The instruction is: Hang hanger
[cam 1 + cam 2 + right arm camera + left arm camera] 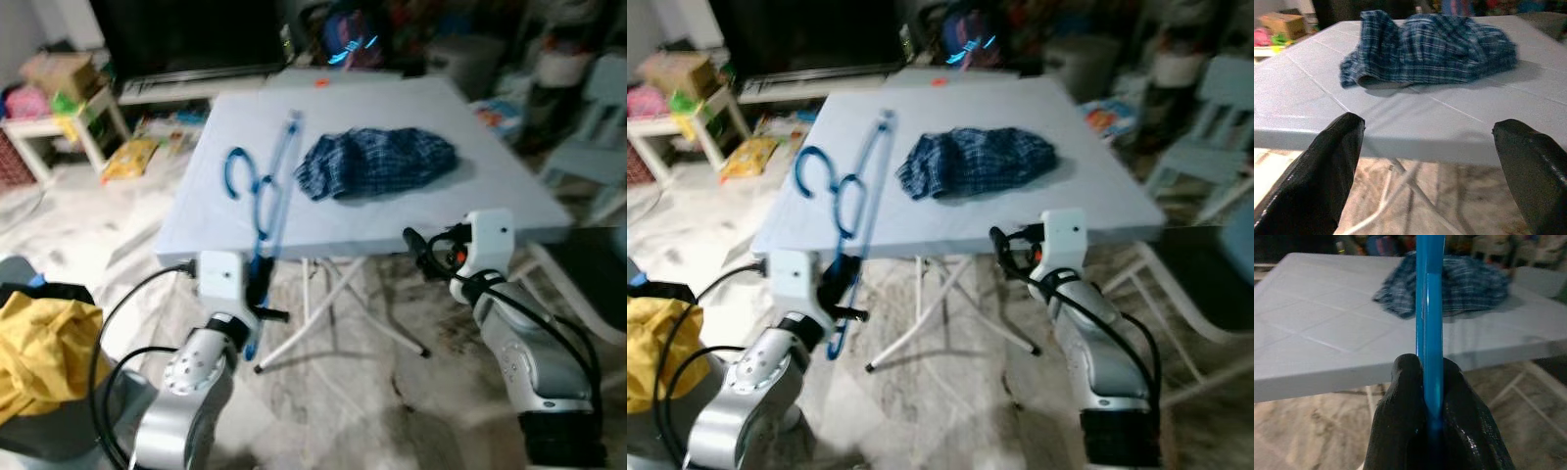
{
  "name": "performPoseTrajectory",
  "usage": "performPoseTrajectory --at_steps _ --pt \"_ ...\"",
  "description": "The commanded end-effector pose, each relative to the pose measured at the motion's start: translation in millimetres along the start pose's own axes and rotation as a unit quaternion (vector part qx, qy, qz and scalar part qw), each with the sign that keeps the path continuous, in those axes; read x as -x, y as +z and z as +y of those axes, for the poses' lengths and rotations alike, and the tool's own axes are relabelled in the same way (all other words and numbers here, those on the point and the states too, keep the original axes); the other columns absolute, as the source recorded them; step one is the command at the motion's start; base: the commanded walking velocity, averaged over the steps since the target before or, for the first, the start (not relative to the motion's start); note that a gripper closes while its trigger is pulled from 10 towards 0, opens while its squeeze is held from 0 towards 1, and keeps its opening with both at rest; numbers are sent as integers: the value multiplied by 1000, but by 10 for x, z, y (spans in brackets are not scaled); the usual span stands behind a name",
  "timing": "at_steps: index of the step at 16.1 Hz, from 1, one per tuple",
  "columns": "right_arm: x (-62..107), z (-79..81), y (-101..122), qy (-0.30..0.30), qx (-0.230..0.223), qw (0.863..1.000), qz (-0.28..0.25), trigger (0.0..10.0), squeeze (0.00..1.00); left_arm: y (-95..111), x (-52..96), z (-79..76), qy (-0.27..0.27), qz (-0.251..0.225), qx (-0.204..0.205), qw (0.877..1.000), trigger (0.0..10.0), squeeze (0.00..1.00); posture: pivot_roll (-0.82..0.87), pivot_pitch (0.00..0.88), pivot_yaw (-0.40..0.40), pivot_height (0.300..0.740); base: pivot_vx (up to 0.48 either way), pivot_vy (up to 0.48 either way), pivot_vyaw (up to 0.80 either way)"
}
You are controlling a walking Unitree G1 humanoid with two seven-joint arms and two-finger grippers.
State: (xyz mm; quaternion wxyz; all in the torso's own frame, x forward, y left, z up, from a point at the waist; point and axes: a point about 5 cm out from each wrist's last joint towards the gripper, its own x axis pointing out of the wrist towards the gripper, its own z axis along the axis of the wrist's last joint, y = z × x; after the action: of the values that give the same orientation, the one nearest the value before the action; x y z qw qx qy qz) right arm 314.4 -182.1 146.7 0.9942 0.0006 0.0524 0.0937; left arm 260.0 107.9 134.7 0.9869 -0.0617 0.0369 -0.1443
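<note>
A blue plastic hanger [266, 201] is held up in the air in front of the left side of the pale folding table [411, 98], its hook [233, 172] pointing to my left. Its lower end hangs below the table's front edge. There my left gripper [260, 291] is shut on the hanger's bar, seen close up in the left wrist view [1429, 367]. A crumpled blue plaid garment [377, 162] rests in the middle of the table. My right gripper [423, 251] hovers just below the front edge, right of centre. It is open, its fingers [1327, 166] wide apart and facing the garment [1430, 49].
The table's crossed white legs [333, 304] stand between my arms. A dark bin with yellow cloth [39, 343] is at my near left. A low white table with boxes [59, 108] stands far left, and pale chairs [598, 127] at the right.
</note>
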Motion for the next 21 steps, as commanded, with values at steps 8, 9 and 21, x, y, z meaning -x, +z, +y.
performPoseTrajectory --at_steps 8,9,21 --pt "-33 88 5 17 0 1000 0 10000 0 1 20 65 10 -1 -9 1000 10000 0 -104 0 39 740 -274 0 0" --pt "-37 111 -5 22 0 1000 2 10000 0 -1 22 65 8 -1 -9 1000 10000 0 -101 0 39 740 -259 0 0" --pt "187 -185 -46 301 306 900 79 10000 0 -340 307 258 -287 183 -101 935 10000 0 -119 17 49 740 0 0 0"
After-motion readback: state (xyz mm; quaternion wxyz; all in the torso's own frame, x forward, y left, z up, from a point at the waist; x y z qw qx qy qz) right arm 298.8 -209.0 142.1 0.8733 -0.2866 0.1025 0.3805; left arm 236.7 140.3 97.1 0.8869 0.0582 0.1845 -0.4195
